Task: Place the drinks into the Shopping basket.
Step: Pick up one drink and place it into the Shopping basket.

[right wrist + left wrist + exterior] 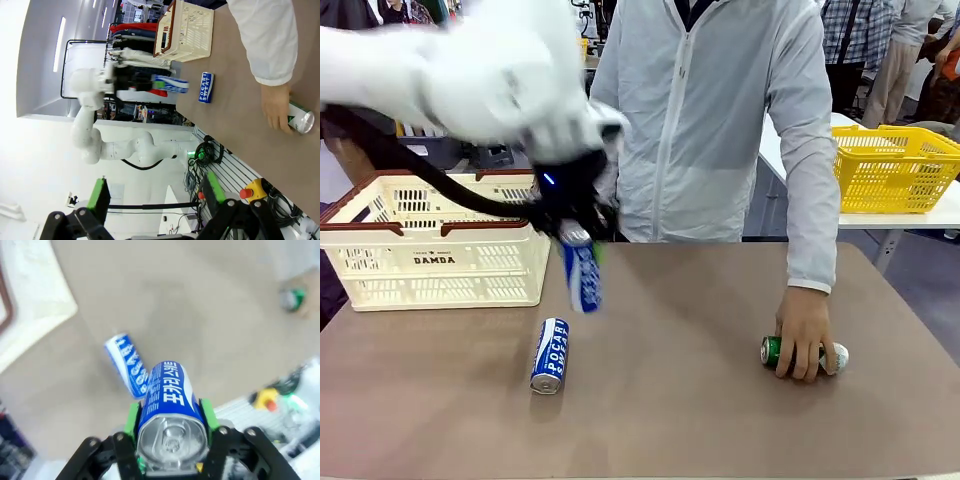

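In the front view, the left gripper is clamping a blue can beside the Shopping basket's right end, a second blue can is lying just in front of the basket, and a person's hand is covering a green can well to its right. In the left wrist view, green pads are pressing the blue can's sides. In the right wrist view, the right gripper is gaping wide, empty, far from the basket.

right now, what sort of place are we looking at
Probably a robot demo stand staged like a shop, in a busy hall: a DAMDA shopping basket and drink cans on the table, a yellow basket on the next table, and onlookers behind.
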`<move>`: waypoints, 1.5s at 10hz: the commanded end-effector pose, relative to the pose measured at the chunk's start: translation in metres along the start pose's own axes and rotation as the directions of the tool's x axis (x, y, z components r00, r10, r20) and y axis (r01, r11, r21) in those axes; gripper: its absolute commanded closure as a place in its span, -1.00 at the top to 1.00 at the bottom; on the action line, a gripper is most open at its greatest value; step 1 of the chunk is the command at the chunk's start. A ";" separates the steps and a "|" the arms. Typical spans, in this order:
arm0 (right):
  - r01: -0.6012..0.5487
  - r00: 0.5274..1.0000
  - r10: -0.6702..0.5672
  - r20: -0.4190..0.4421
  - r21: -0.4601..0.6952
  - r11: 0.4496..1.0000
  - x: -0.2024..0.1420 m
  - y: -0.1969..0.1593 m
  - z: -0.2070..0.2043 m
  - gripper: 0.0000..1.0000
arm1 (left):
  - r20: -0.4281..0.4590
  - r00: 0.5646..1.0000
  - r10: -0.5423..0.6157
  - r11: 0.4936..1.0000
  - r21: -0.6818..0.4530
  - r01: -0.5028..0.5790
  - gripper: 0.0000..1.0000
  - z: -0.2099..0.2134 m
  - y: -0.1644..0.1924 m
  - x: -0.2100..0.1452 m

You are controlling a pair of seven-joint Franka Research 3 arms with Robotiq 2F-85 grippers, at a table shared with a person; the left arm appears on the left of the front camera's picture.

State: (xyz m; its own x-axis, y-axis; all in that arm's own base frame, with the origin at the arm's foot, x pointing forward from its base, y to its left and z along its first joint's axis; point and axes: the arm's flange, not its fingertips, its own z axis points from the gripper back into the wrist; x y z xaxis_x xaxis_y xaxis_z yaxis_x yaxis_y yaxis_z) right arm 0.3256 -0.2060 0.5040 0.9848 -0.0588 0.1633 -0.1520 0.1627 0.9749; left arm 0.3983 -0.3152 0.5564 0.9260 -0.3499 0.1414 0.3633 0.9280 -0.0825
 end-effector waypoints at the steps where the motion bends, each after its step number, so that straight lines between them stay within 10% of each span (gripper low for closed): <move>1: 0.013 1.000 -0.013 -0.010 0.000 1.000 -0.001 0.005 0.002 1.00 | 0.070 0.998 0.000 1.000 -0.014 0.001 -1.00 0.070 0.058 -0.012; 4: 0.013 1.000 -0.013 -0.010 0.000 1.000 -0.001 0.005 0.002 1.00 | 0.315 0.948 0.053 0.998 -0.052 -0.038 -1.00 0.157 0.190 0.001; 6: 0.013 1.000 -0.013 -0.010 0.000 1.000 -0.001 0.005 0.002 1.00 | 0.316 0.943 0.105 0.992 -0.100 -0.077 -1.00 0.142 0.268 0.027; 15: 0.013 1.000 -0.013 -0.010 0.000 1.000 -0.001 0.005 0.002 1.00 | 0.245 0.953 0.180 0.984 -0.046 -0.174 -1.00 0.013 0.337 0.080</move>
State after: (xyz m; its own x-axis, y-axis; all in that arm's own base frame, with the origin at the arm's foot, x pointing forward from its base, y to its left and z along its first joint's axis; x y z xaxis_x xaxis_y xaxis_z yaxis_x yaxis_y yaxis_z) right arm 0.3250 -0.2065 0.5040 0.9847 -0.0603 0.1632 -0.1516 0.1627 0.9750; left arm 0.5963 -0.0351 0.5437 0.9346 -0.1223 0.3341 0.1752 0.9755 -0.1330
